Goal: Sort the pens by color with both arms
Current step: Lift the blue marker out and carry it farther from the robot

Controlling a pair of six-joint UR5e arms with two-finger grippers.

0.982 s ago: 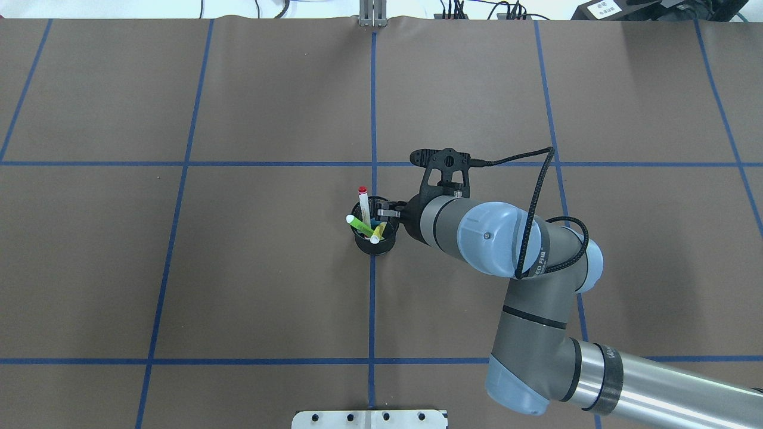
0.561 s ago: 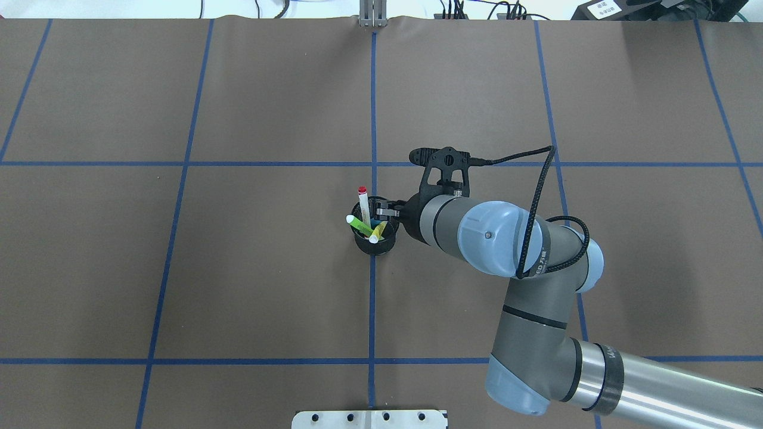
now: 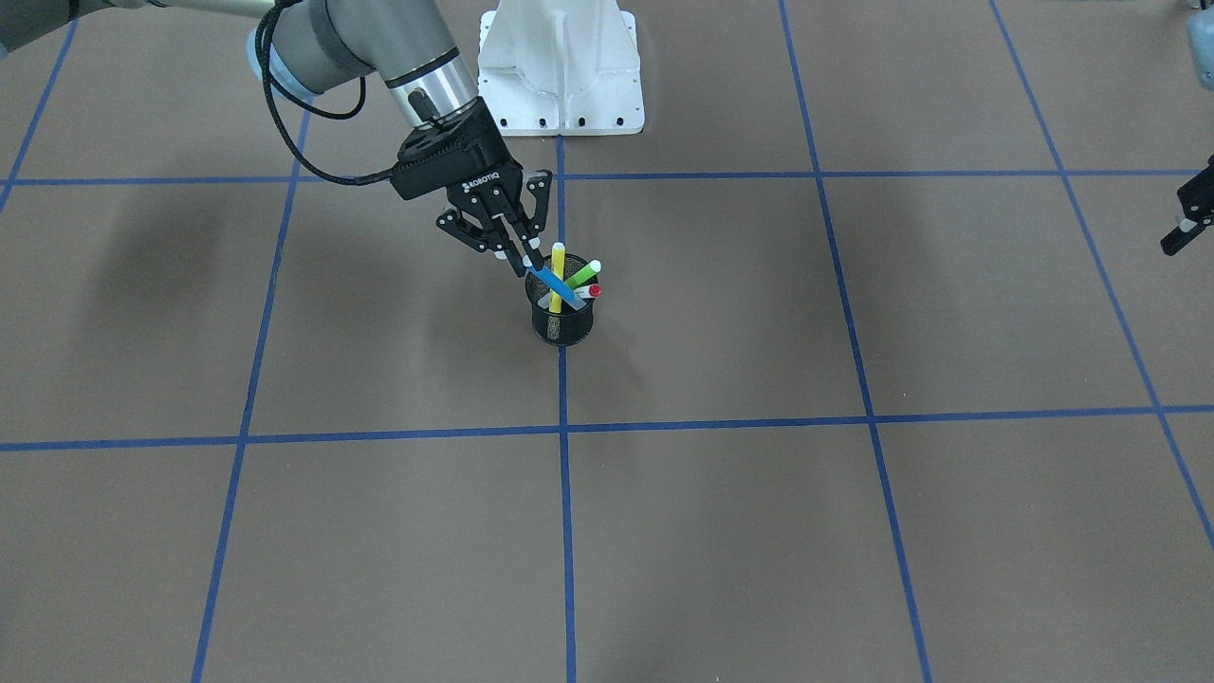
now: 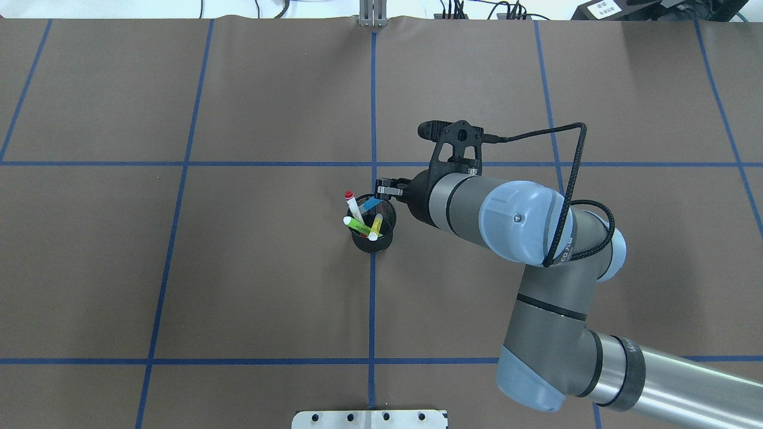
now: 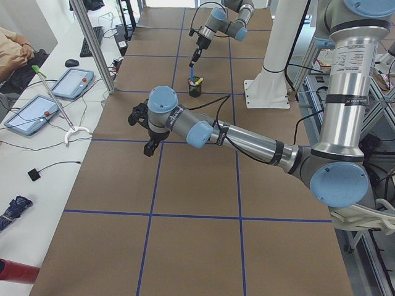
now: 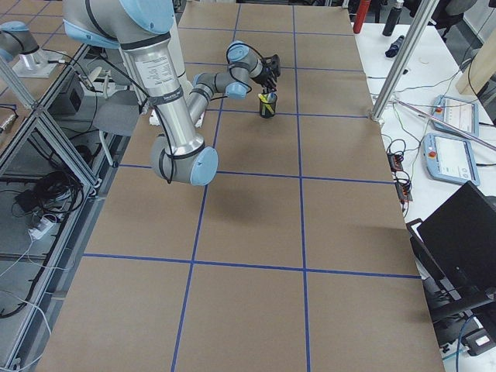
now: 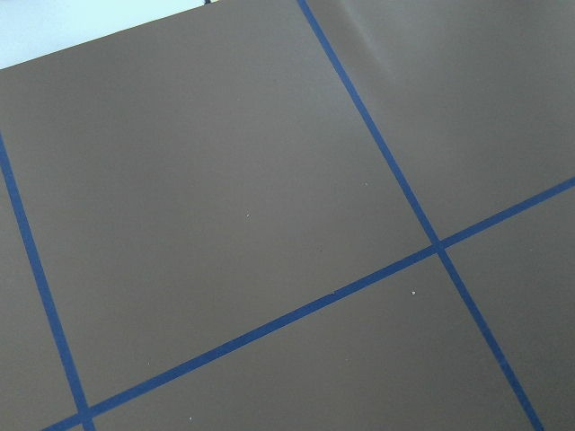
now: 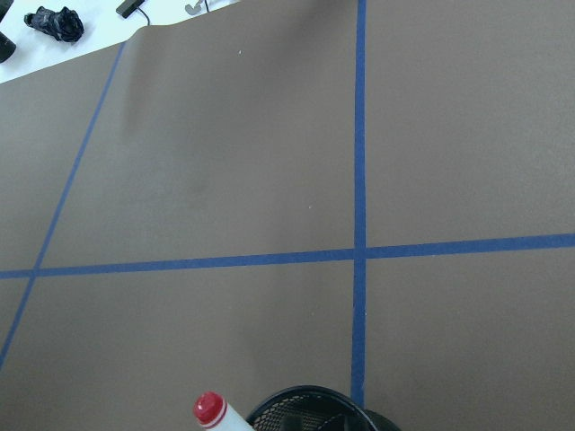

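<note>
We see the right gripper with jaws narrow, pinching the blue pen. The pen is tilted, its lower end in the cup mid-table. The yellow pen, green pen and red-ended pen lean in the cup. The left gripper is well apart, jaws wide, empty.

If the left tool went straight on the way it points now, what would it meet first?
Most likely the brown table cover: the left tool points down at bare paper, and its wrist view shows only blue grid lines ahead.
</note>
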